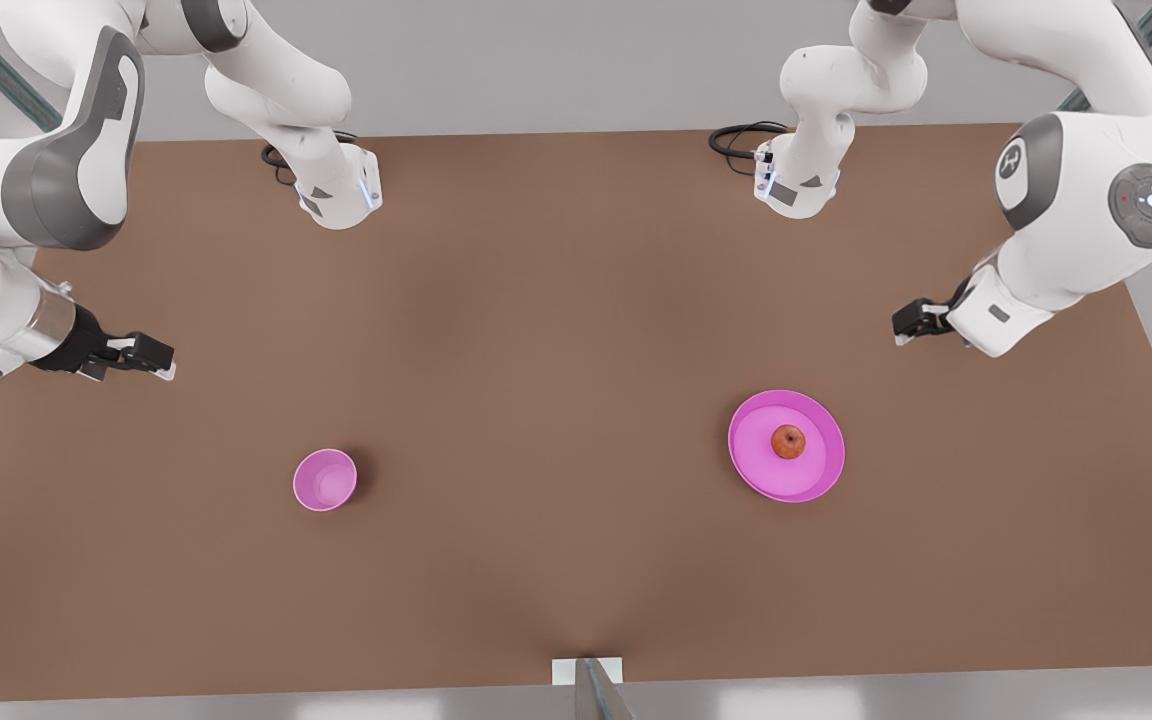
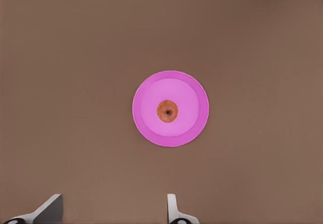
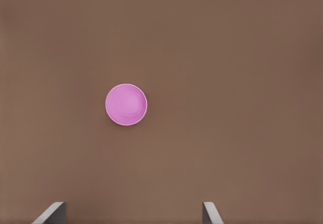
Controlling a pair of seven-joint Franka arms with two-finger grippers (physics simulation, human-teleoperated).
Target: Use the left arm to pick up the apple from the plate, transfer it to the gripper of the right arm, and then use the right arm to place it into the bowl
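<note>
A small red-orange apple [image 1: 788,441] [image 2: 167,111] rests in the middle of the wide pink plate [image 1: 816,480] [image 2: 194,90] on the front view's right. The small deep pink bowl [image 1: 324,480] [image 3: 126,104] stands empty on the front view's left. My left gripper [image 1: 904,325] [image 2: 113,210] hovers high, up and to the right of the plate in the front view, open with nothing between its fingers. Out at the front view's left edge, well apart from the bowl, my right gripper [image 1: 158,358] [image 3: 132,211] is also open and holds nothing.
Everything sits on a brown table [image 1: 556,400]. Both arm bases [image 1: 341,195] [image 1: 796,185] with black cables stand at its far edge. A white bracket with a metal bar [image 1: 588,675] sits at the middle of the near edge. Bare table separates bowl and plate.
</note>
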